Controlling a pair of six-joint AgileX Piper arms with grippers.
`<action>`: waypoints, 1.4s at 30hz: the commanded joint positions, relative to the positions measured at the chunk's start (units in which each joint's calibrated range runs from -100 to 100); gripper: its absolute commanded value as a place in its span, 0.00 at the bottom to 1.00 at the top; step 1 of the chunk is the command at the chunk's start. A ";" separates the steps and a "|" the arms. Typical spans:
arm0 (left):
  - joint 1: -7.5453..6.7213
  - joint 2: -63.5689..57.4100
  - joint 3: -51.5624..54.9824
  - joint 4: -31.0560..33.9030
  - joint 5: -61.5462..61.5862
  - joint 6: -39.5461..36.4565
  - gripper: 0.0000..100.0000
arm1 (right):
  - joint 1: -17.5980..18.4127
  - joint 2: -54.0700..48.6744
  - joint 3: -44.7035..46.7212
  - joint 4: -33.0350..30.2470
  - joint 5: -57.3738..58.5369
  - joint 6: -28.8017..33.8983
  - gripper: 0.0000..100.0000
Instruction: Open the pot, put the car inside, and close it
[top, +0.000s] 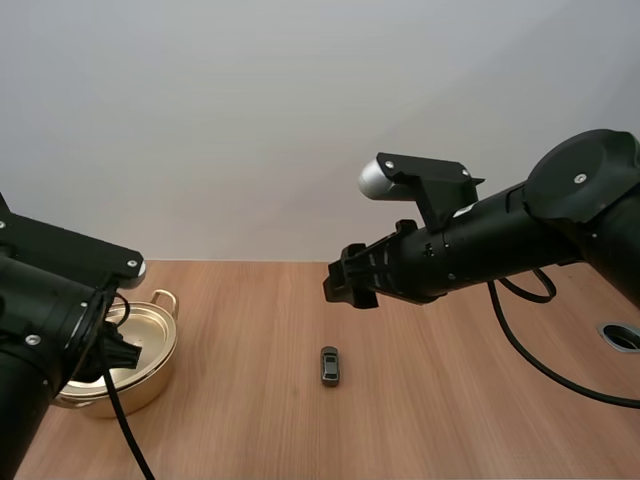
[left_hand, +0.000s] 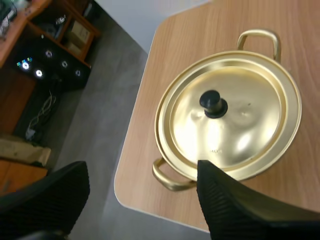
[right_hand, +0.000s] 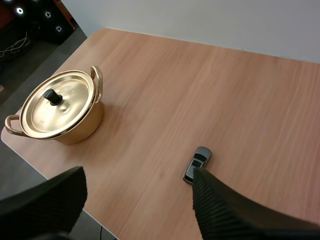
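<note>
**Both arms poised, pot not yet opened**
The left gripper (left_hand: 142, 171), fingers spread and empty, hovers over the lid (left_hand: 240, 135) on the gold pot (right_hand: 82, 129). The right gripper (right_hand: 139, 174), equally spread, hangs above the car (right_hand: 197, 164) on the table (right_hand: 250, 100). Every step remains.

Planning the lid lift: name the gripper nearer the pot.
The left gripper, open right by the pot; the right gripper hangs open near the car, farther off.

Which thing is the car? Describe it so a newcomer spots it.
On the wooden table, the gold pot sits at the left edge in the high view. Right of it, alone on bare wood, lies the car. It is small, dark grey and low; the pot is big, shiny, round.
</note>
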 joint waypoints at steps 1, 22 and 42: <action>0.04 0.02 -0.07 -0.08 -8.52 0.33 1.00 | -0.01 -0.03 0.07 0.17 0.08 -0.02 1.00; 0.04 17.84 0.06 -1.11 -22.78 -13.19 1.00 | -0.01 -0.03 0.07 0.18 8.71 -2.04 1.00; 10.22 29.36 0.06 -2.33 -42.82 -12.02 1.00 | -0.01 -0.03 0.07 0.30 8.71 -3.41 1.00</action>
